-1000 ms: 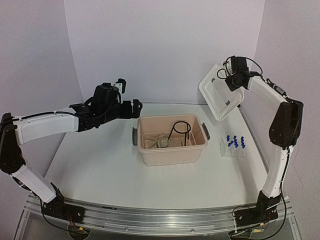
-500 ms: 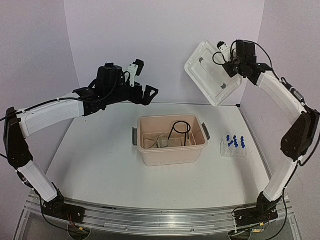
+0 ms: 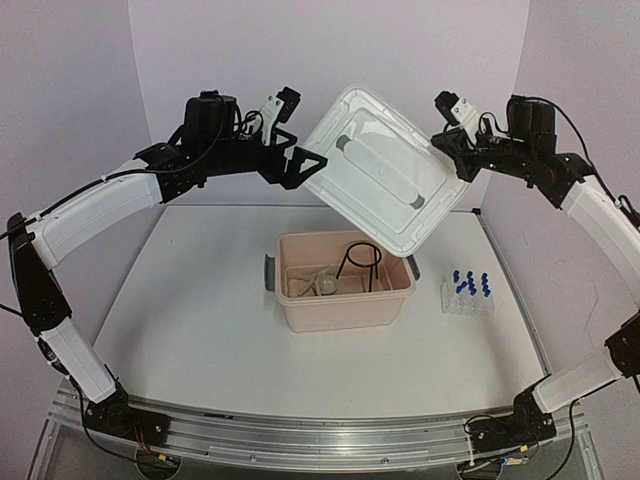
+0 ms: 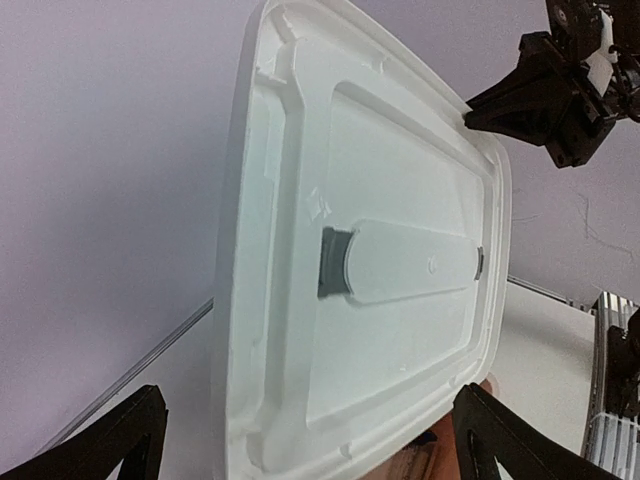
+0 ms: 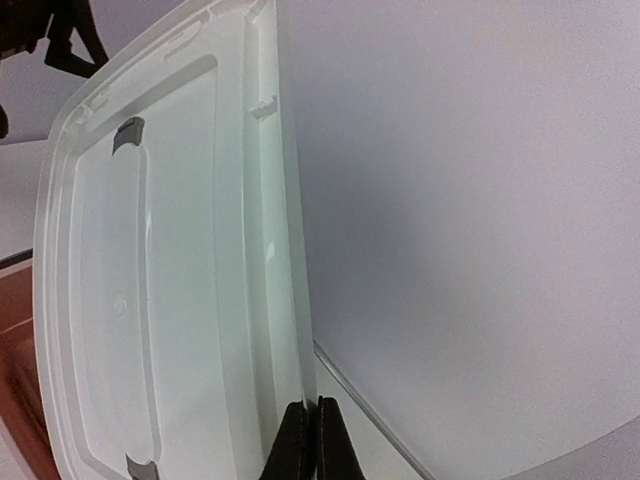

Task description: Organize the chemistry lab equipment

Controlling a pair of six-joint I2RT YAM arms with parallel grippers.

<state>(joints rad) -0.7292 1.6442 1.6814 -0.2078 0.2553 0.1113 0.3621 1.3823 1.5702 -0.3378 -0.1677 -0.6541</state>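
My right gripper (image 3: 455,158) is shut on the rim of the white lid (image 3: 375,175) and holds it tilted in the air above the beige tub (image 3: 345,305). In the right wrist view its fingertips (image 5: 308,440) pinch the lid's edge (image 5: 150,280). My left gripper (image 3: 297,132) is open at the lid's left edge. In the left wrist view the lid (image 4: 370,250) lies between its spread fingers (image 4: 110,450). The black wire ring stand (image 3: 362,262) stands inside the tub. The clear tube rack (image 3: 468,300) with blue-capped tubes (image 3: 468,283) sits right of the tub.
Pale items lie on the tub's floor (image 3: 322,285), too indistinct to name. The tub has grey side handles (image 3: 269,272). Purple walls close the back and both sides. The arm bases and a metal rail (image 3: 320,440) run along the near edge.
My right arm has swung the lid left and up over the tub. My left arm has risen and moved right, bringing its open fingers to the lid's left edge.
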